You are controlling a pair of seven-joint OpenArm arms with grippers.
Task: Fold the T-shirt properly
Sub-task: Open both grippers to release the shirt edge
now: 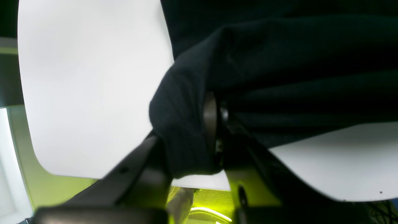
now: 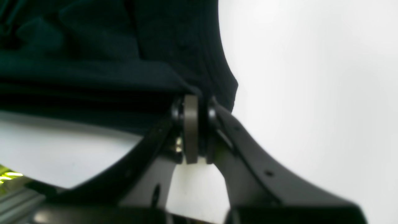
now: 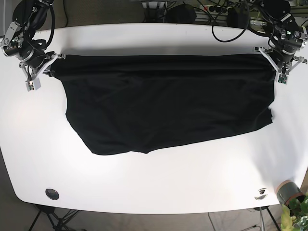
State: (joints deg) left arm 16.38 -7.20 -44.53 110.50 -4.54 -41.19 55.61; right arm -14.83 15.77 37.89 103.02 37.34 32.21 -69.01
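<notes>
1. My left gripper [image 1: 214,130] is clamped down on a bunched corner of the black T-shirt [image 3: 168,106]. In the left wrist view the cloth wraps right over the pads, so that's a solid pinch.
2. My right gripper [image 2: 194,130] is doing the same on the opposite corner. The jaws are pressed together with just a thin edge of fabric between them, so that hold looks slimmer than the other one.
3. The shirt lies spread across the far half of the white table [image 3: 159,187]. Its top edge is pulled into a pretty straight line between my 2 arms, and the lower edge sags unevenly, deeper toward the right arm's side.
4. I'd say we're early in the job: this is the stretch-and-square step, or the start of the 1st fold. No fold is laid down yet as far as I can see.
5. For the next move I need both arms laying the cloth down and letting go together, keeping the tension even so the held edge lands flat on the table.
6. My main worry is the thin right-side pinch slipping too early, which would leave a crooked edge.
</notes>
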